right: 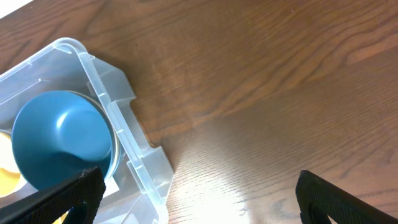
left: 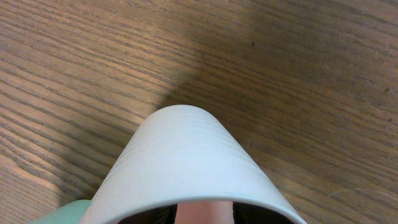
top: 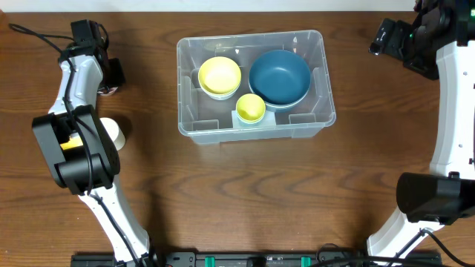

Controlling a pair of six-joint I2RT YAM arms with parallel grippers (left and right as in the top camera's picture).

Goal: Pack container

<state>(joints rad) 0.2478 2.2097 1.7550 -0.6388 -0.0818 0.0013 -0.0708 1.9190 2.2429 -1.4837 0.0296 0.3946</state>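
The container (top: 223,133) sits mid-table, holding a blue bowl (top: 279,76), a yellow bowl (top: 220,76) and a small yellow cup (top: 251,107). A white cup (left: 186,162) fills the left wrist's view and is likely the next piece to carry across; the left gripper's jaws stand part open. The right gripper (right: 199,193) gapes wide, empty.

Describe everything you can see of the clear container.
The container is a clear plastic rectangular bin with rounded corners, a flanged rim and moulded inner ledges. It sits upright and lidless on the wooden table, towards its far edge. Inside stand a yellow bowl, a blue bowl and a small yellow cup.
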